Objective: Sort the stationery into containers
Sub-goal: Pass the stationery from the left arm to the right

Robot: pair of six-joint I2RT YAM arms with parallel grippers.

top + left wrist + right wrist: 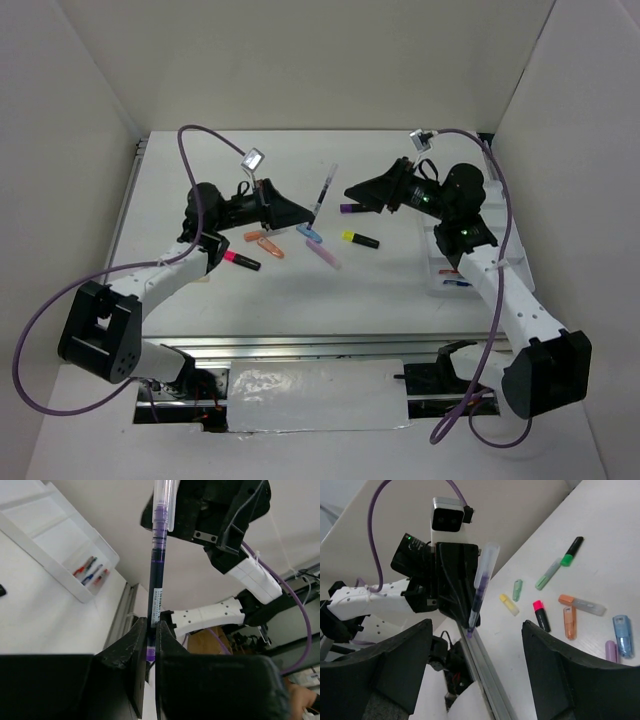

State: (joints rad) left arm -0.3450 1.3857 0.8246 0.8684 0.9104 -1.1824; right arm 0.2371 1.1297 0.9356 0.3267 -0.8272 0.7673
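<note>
Stationery (270,250): mostly unsorted.

Top view. A few pens (452,276) already lie in the white tray (437,243) at the right edge of the surface (200,170); the tray is half hidden under the right arm. Loose mid-surface are:
- two orange markers (262,238)
- a pink highlighter (242,260)
- a blue marker (310,232)
- a lilac marker (323,255)
- a yellow highlighter (360,239)
- a purple highlighter (350,209)

One purple pen (323,192) is off the surface, near upright, gripped at its lower end by the left end effector (306,216). The right end effector (358,193) faces it from just beside, above the purple highlighter. Both arms reach inward and meet over the middle.

Left wrist view. The fingers (131,645) are clamped tight on the pen's lower end, with its clear cap at the top. The right end effector sits close behind the cap end; I cannot tell whether they touch. The tray lies beyond, with about three pens in one compartment.

Right wrist view. Its own fingers (400,670) stand wide apart with nothing between them, aimed at the left end effector and the pen it holds.

Judgement: this looks like a hand-over, with the pen bound for the tray on the right arm's side. Early to middle of the job; the seven loose pieces and about four more under the left arm are left to do.
</note>
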